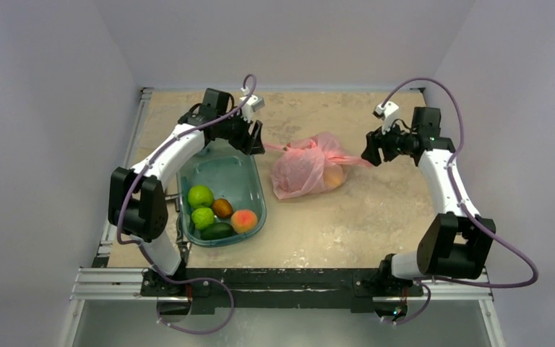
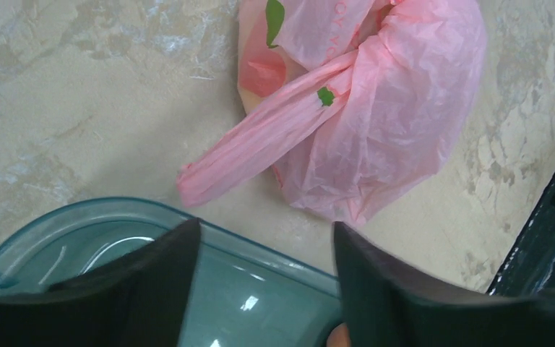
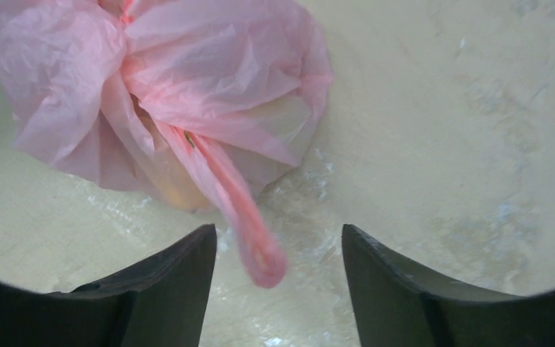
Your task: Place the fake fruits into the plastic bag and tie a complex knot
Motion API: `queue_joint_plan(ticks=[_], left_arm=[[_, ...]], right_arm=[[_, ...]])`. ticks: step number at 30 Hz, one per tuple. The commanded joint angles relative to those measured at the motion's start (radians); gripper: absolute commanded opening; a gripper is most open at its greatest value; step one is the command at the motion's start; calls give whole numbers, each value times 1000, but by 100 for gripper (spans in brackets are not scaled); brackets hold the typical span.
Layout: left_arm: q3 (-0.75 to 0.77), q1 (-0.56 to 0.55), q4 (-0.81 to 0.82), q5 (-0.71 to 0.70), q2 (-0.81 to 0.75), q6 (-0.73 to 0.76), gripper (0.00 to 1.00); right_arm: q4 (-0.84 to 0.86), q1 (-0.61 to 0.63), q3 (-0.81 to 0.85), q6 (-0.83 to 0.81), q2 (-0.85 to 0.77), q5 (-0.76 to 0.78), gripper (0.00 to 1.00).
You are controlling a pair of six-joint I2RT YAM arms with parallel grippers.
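Observation:
The pink plastic bag [image 1: 305,168] lies on the table between my arms, with an orange fruit showing through its side. Its handles are drawn into a knot [image 1: 311,145] on top, and one handle tail runs out to each side. My left gripper [image 1: 259,139] is open and empty over the tub's far rim; the left tail [image 2: 249,148] lies free ahead of its fingers. My right gripper [image 1: 370,153] is open; the right tail [image 3: 249,231] hangs loose between its fingers, touching neither. The bag also shows in the right wrist view [image 3: 166,87].
A teal-green clear tub [image 1: 248,165] stands left of the bag and holds two green fruits [image 1: 201,196], a brown one [image 1: 222,207], a peach [image 1: 243,220] and a dark avocado [image 1: 217,230]. The table's walls close in left, right and behind.

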Motion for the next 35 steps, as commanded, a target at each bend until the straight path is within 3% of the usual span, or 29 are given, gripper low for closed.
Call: queue_joint_plan(ticks=[1,3,5,13,15,20,26,31,35], left_arm=[[97,28,-37,47,-70,-23,80],[131,29,-49,52,-90,-28,97],[186,32,-82,63,-98,-34,100],[652,108,-390,42,21,-75,100],[698,163,-402,39,37,-116,100],[706,327,-398,-46,34,-187,100],[596,494,-430,-198,21,-185,100],[486,548,-428,-259,-3,-169,100],[467,561,-425,-284,-6,-163,100]], right_arm=[[-44,-13,145,40,-22,-94,73],[-37,-13,191,85,-27,-118,89],[2,-12,234,166,-21,-143,98],[171,-33,476,476,109,-141,99],[203,-59,516,530,152,-127,99],[187,-146,597,605,266,-102,99],[178,-223,499,564,305,-51,99],[192,-226,388,504,283,-17,99],[183,-227,391,503,295,-10,99]])
